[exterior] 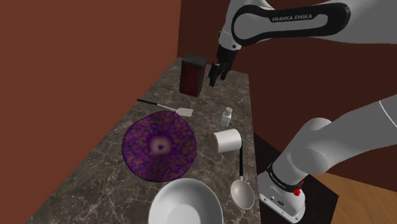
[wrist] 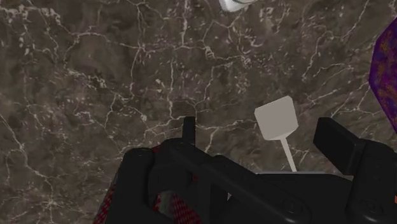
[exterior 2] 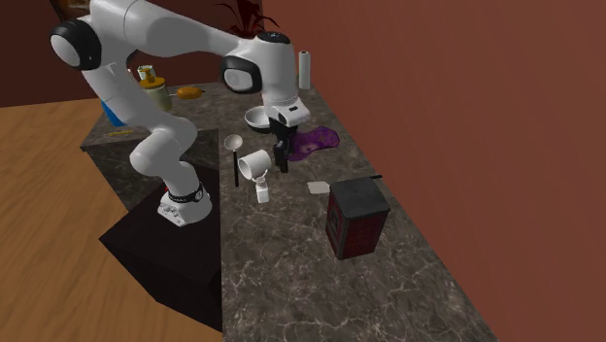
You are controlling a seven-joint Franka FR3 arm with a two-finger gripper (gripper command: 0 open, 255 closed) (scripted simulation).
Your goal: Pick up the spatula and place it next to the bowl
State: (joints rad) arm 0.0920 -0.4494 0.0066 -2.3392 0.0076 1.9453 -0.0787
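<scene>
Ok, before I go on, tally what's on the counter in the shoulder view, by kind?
Utensils: 2, the spatula and a ladle
Dishes: 3, a purple plate, the white bowl, a white mug
Box: 1
Small bottle: 1
Total: 7

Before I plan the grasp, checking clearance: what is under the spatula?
Only marble counter shows under the spatula, lying flat beside the purple plate. In the wrist view the tool covers most of its handle.
</scene>
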